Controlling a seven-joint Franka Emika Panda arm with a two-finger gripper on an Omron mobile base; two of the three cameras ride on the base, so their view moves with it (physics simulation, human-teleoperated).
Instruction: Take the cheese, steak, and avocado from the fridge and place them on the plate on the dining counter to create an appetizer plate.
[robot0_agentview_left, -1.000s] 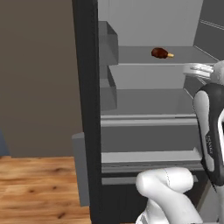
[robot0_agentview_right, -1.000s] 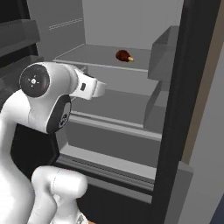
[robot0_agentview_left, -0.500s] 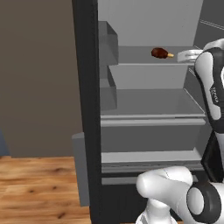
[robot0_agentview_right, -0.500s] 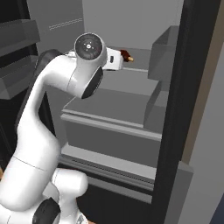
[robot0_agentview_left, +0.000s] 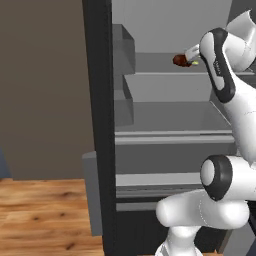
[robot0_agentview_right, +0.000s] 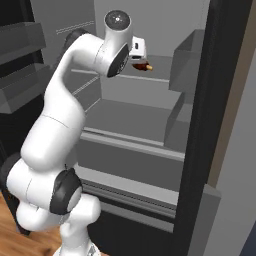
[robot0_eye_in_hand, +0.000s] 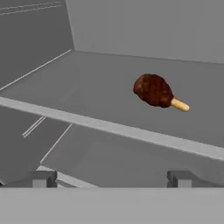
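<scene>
Wood floor (robot0_agentview_left: 40, 215) low left, brown wall (robot0_agentview_left: 40, 90) above.

A: What colour is the steak (robot0_eye_in_hand: 152, 90)?
B: Dark reddish-brown and mottled, with a pale tan stub at one end.
A: And the fridge (robot0_agentview_left: 98, 125)?
B: Black frame, pale grey walls and shelves inside.
A: The floor (robot0_agentview_left: 45, 215)?
B: Warm orange-brown wood with darker grain.
A: The arm (robot0_agentview_right: 75, 125)?
B: White, with dark joints.

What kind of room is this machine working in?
Most likely a kitchen: an open fridge with pale grey shelves, a brown piece of meat on the upper one, and a wood floor beside it.
</scene>
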